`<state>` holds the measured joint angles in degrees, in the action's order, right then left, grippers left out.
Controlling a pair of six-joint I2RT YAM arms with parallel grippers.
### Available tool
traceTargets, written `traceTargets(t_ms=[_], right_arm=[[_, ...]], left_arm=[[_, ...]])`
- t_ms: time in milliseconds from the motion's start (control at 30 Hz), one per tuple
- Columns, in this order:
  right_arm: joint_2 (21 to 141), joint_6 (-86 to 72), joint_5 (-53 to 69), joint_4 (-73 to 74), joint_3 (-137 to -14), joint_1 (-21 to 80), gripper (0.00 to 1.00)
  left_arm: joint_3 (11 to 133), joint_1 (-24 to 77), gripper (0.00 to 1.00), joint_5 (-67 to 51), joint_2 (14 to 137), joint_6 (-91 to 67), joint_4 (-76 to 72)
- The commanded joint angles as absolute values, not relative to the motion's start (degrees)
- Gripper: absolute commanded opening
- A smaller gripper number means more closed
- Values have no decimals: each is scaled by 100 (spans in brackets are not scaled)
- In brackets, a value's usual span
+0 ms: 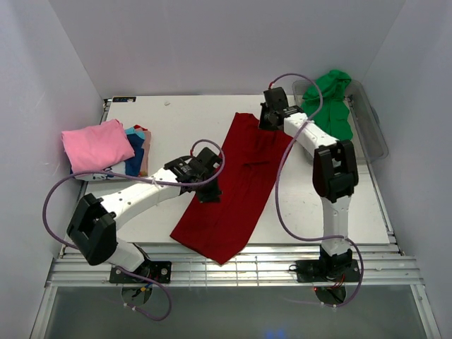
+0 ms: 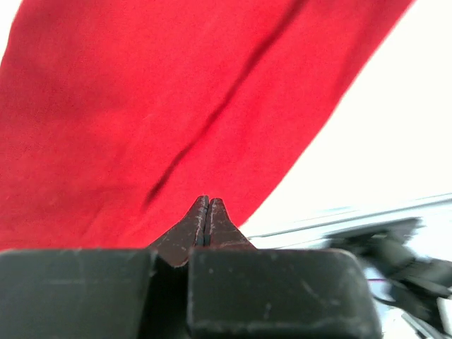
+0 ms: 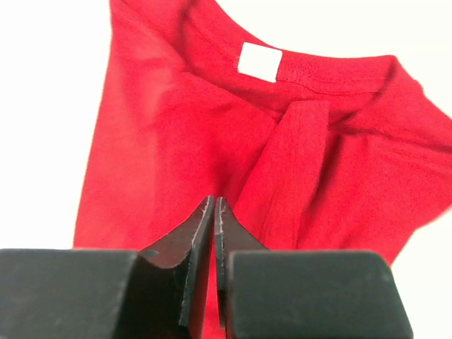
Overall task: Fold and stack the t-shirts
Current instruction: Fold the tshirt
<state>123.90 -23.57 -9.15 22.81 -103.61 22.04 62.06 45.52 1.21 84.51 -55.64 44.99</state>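
shows table [image 1: 176, 116] bearing red t-shirt [image 1: 233, 191] spread diagonally, green t-shirt [image 1: 332, 102] heaped in clear tub [image 1: 376, 138] far right, pink t-shirt [image 1: 95, 145] folded atop blue t-shirt [image 1: 138, 146] far left; has left gripper [image 2: 206, 206] pinched together over red cloth, right gripper [image 3: 214, 206] together above collar.

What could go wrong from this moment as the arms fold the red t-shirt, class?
1. The red t-shirt's near end reaches past the table's front edge; a pull could slide it off.
2. A raised pleat below the collar may get folded in as a wrinkle.
3. The left arm's cable hangs over the shirt and might snag it.
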Motion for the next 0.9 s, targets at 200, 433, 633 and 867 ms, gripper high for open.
traceTargets(t_ms=[200, 433, 633, 867], right_arm=[[10749, -2312, -238, 2749, -9581, 2267, 8], [10661, -2153, -466, 3314, -8711, 2830, 8], [10722, -2382, -536, 3252, -8192, 3006, 8], [11266, -2391, -887, 3384, -8297, 3050, 8]], left_arm=[[6443, 4570, 0, 369, 8305, -5152, 4659], [6284, 4570, 0, 369, 8692, -4738, 4482], [6162, 4570, 0, 185, 8903, -4649, 4439], [5740, 4562, 0, 9, 9245, -4606, 4114]])
